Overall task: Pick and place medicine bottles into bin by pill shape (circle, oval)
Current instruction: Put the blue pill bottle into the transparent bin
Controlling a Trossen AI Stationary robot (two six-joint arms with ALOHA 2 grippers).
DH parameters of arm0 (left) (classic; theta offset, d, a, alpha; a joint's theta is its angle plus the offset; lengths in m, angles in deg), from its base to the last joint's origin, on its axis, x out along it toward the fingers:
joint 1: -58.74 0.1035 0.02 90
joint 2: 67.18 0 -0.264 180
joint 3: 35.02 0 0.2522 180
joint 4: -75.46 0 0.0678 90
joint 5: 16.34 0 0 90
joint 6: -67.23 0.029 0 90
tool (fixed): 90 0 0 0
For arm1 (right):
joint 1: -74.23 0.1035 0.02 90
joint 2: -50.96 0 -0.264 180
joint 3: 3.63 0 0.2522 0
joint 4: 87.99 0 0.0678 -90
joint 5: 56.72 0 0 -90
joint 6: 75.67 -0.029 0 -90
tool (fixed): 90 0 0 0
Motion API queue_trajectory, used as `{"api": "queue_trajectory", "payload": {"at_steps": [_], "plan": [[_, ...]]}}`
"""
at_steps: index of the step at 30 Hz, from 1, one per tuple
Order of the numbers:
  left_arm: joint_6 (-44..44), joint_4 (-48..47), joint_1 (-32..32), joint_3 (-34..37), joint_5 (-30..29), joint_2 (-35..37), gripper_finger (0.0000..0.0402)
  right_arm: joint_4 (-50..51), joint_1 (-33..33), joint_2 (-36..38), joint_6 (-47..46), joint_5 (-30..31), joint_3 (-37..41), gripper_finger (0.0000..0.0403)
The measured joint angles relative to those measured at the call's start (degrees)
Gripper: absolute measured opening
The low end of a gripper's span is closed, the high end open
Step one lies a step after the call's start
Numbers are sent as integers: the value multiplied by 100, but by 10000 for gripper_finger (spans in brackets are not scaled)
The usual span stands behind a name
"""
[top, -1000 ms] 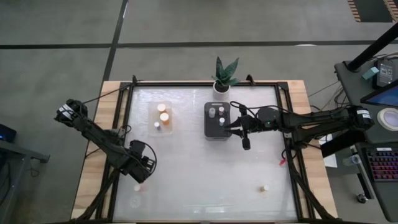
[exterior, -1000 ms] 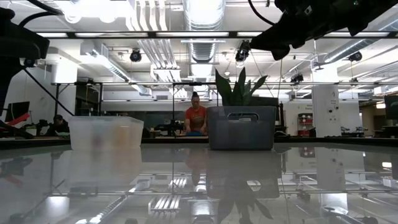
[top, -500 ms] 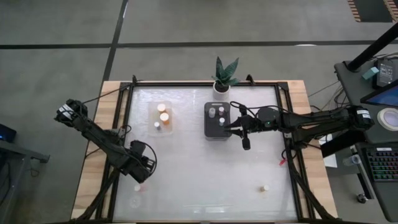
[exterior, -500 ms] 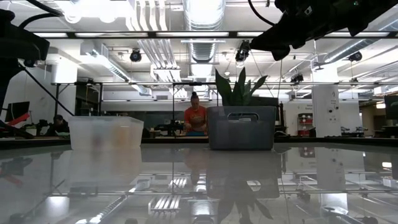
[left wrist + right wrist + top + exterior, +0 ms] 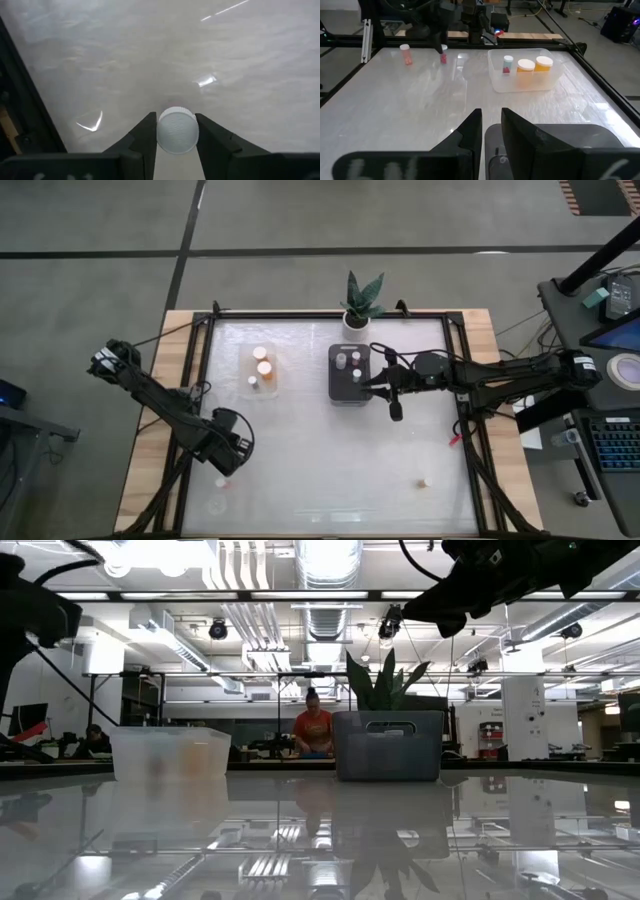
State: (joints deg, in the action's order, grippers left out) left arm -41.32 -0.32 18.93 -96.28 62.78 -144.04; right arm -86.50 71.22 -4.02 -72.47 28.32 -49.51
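A white-capped medicine bottle (image 5: 177, 131) stands upright on the table near its left edge, and my left gripper (image 5: 176, 122) points down over it, shut on it. The right wrist view shows the same bottle (image 5: 443, 55) with pinkish contents. Beside it stands a second thin bottle (image 5: 406, 54). Another bottle (image 5: 424, 481) stands alone at the near right. My right gripper (image 5: 490, 127) is shut and holds nothing. It hovers level above the dark bin (image 5: 350, 373). My left gripper pinches the bottle's round white cap (image 5: 165, 135) between its two fingers, one on each side. The fingers come from above, pointing down. The bottle stands upright with its base on the table.
A clear bin (image 5: 262, 372) at the far left holds two orange bottles (image 5: 525, 66) and a thin one (image 5: 507, 64). The dark bin holds several white-capped bottles. A potted plant (image 5: 360, 305) stands at the far edge. A person (image 5: 315, 730) stands in the room beyond.
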Motion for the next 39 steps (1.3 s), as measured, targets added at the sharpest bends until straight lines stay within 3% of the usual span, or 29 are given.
{"api": "queue_trajectory", "payload": {"at_steps": [3,7,16,24,30,39], "plan": [[106,-4,49,-272,-132,0,93,-1,0,0,-36,1,4,63],[939,0,460,-807,-293,2,93,-2,0,0,-35,1,15,63],[4601,-4,2324,-1900,-295,9,93,0,0,0,85,9,35,63],[7177,4,4185,-2092,-102,11,93,0,0,0,133,47,35,63],[7833,18,4939,-1883,85,10,93,0,-2,0,142,51,35,63],[7934,459,5071,-1509,89,4,93,0,-2,0,264,58,35,63]]}}
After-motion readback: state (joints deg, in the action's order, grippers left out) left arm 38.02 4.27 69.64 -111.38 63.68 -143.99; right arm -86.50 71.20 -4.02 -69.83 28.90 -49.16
